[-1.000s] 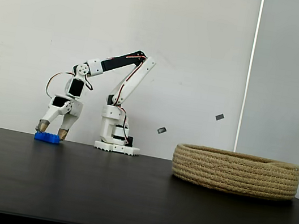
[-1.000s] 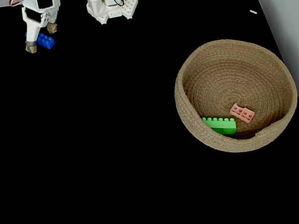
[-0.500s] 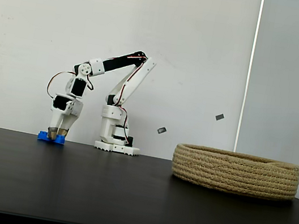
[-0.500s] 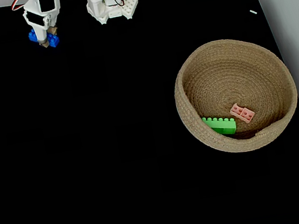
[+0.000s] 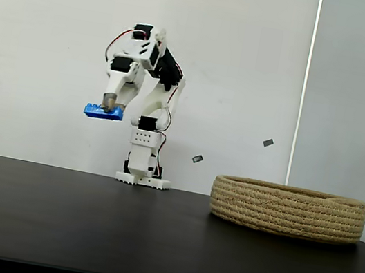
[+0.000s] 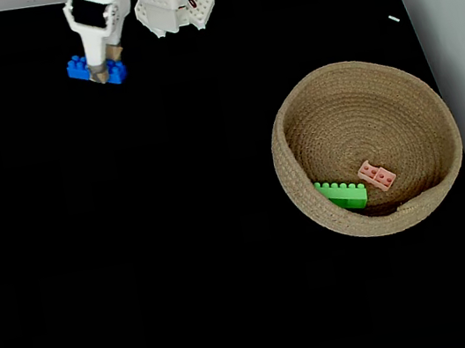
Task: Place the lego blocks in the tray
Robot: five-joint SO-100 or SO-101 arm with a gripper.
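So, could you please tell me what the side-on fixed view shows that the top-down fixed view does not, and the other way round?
The side-on fixed view alone shows height: the blue brick hangs well above the table, clamped in the pincer, and the tray appears as a low wall with its contents hidden. The top-down fixed view alone shows inside the tray: the green brick and the pink brick lie near its lower edge. Both fixed views show the pincer shut on the blue brick, far to the left of the tray.
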